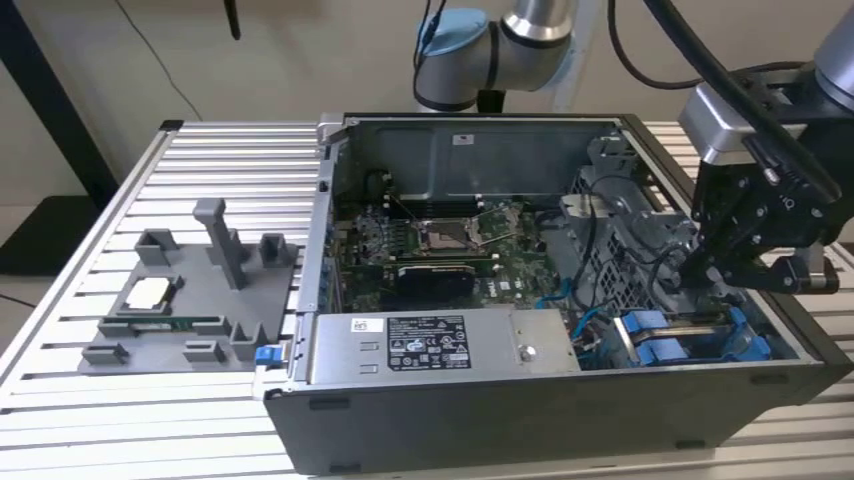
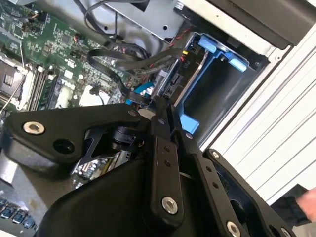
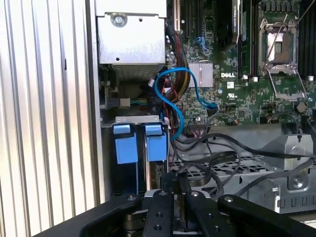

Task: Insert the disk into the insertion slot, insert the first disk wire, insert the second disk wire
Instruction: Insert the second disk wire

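The insertion slot [image 1: 683, 342], a grey bay with blue rails, sits in the case's front corner on the exterior view's right. In the second wrist view the disk [image 2: 170, 81] stands on edge in the bay [image 2: 212, 91], its connector end facing the gripper, with an empty blue-railed space beside it. My gripper [image 2: 166, 109] hangs right at that end, its fingers [image 2: 159, 129] pressed together around the end of a black disk wire [image 2: 129, 58]. In the first wrist view the gripper [image 3: 174, 186] is just behind the blue tabs [image 3: 156, 144]. A blue wire [image 3: 170, 94] loops nearby.
The open computer case [image 1: 534, 400] lies on a slatted metal table [image 1: 200, 180]. A grey power-supply box [image 1: 427, 345] sits along its front, the motherboard [image 1: 441, 245] behind it. A perforated cage [image 3: 232, 173] and loose black cables crowd the gripper. A grey fixture tray [image 1: 174, 300] lies on the exterior view's left.
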Action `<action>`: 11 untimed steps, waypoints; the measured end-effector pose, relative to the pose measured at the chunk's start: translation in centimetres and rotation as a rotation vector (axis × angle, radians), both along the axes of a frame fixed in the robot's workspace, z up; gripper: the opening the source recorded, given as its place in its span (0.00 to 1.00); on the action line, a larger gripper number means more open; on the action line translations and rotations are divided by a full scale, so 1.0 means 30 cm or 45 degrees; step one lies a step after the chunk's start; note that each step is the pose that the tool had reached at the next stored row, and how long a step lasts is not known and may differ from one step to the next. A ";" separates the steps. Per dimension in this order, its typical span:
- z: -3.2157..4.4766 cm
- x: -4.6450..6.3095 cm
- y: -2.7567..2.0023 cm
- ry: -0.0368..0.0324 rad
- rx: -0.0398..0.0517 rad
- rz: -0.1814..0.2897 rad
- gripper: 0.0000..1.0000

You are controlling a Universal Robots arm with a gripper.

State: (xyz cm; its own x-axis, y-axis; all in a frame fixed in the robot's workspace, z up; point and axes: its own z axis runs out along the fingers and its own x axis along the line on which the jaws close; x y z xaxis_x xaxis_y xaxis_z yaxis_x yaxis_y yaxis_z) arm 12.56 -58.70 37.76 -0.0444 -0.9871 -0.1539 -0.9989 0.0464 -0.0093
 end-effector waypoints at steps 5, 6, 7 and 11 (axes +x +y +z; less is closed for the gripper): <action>-0.004 -0.007 0.000 -0.0109 0.000 0.000 0.16; -0.008 -0.014 0.000 -0.0199 0.000 0.000 0.16; -0.010 -0.020 0.000 -0.0282 0.000 0.000 0.16; -0.021 -0.041 0.000 -0.0724 0.001 0.000 0.16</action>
State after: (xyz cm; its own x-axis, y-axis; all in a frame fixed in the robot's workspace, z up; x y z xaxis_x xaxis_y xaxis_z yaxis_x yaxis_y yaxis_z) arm 11.34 -58.72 37.14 -0.0355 -0.9870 -0.1566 -0.9967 0.0463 -0.0660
